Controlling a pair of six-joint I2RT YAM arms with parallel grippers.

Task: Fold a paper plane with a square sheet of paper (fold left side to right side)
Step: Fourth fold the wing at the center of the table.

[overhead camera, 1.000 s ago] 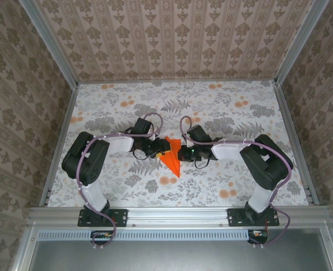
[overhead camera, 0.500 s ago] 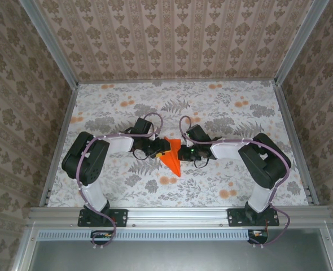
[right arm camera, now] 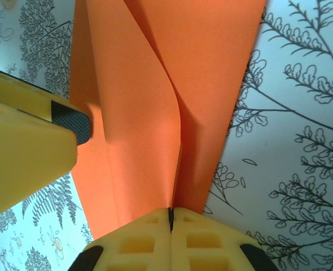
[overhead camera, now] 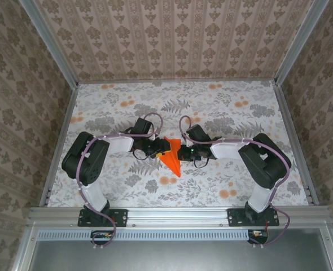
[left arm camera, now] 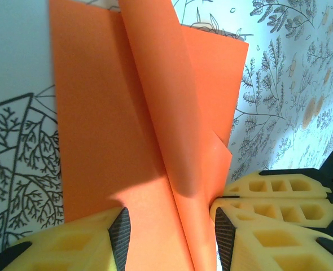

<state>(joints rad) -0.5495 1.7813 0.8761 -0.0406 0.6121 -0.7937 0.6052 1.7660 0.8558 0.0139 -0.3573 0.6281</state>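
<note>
The top external camera looks down from above and behind the arm bases and takes in the whole bench from afar. Each wrist camera sits just behind its own hand, the left hand and the right hand, facing forward at very close range. All three views share the orange square sheet of paper at mid-bench

A bright orange paper sheet, creased to a narrow point, is laid on the table. One flap is raised.
</note>
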